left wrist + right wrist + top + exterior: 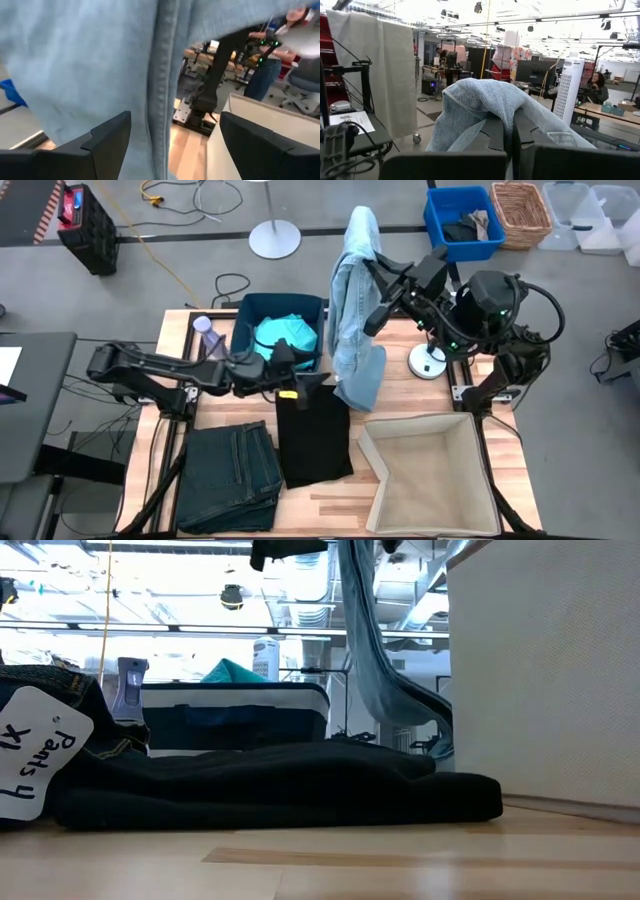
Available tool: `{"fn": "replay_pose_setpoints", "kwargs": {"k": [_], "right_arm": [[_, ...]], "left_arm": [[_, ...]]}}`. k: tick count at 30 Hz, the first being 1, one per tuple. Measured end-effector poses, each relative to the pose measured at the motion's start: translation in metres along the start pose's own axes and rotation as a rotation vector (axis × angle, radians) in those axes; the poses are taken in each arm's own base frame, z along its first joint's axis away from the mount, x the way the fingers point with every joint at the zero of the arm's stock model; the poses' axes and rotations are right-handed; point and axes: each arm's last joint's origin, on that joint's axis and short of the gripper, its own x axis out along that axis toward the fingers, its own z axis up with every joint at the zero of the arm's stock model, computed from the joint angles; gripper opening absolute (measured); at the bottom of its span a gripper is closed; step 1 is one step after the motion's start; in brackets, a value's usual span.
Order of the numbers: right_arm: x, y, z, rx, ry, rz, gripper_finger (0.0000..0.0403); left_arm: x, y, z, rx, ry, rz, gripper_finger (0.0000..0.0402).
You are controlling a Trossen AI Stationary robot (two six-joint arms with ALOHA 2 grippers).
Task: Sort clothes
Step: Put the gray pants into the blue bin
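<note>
A white tag (35, 755) on the dark jeans (75, 730) reads "Pants" and "XL", handwritten.

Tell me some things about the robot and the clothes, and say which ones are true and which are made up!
1. The right gripper holds the light blue denim piece up in the air. True.
2. The black shirt is inside the beige box. False: it lies flat on the table, beside the box.
3. The teal top sits in the dark blue bin. True.
4. The dark jeans hang from the left gripper. False: they lie folded on the table, and the left gripper is open next to the hanging denim.
5. The beige box is full of clothes. False: no clothes show in it.
</note>
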Motion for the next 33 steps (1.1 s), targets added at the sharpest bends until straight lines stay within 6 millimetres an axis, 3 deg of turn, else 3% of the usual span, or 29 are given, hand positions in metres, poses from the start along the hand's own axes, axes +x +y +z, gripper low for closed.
{"fn": "replay_pose_setpoints", "kwargs": {"k": [8,23,27,33], "right_arm": [[-0.001,0.001,0.0,0.006,-0.002,0.013,0.0],[-0.002,0.002,0.0,0.001,0.001,0.028,0.0],[-0.003,0.004,0.0,0.003,0.0,0.034,0.0],[-0.006,0.006,0.0,0.005,-0.001,0.049,0.0]], "left_arm": [[0.026,-0.016,-0.012,0.021,0.067,0.112,0.0301],[0.025,-0.016,-0.004,-0.066,0.087,0.149,0.0295],[0.024,-0.013,-0.002,-0.185,0.074,0.181,0.031],[0.021,-0.016,-0.005,-0.16,0.085,0.199,0.0361]]}}
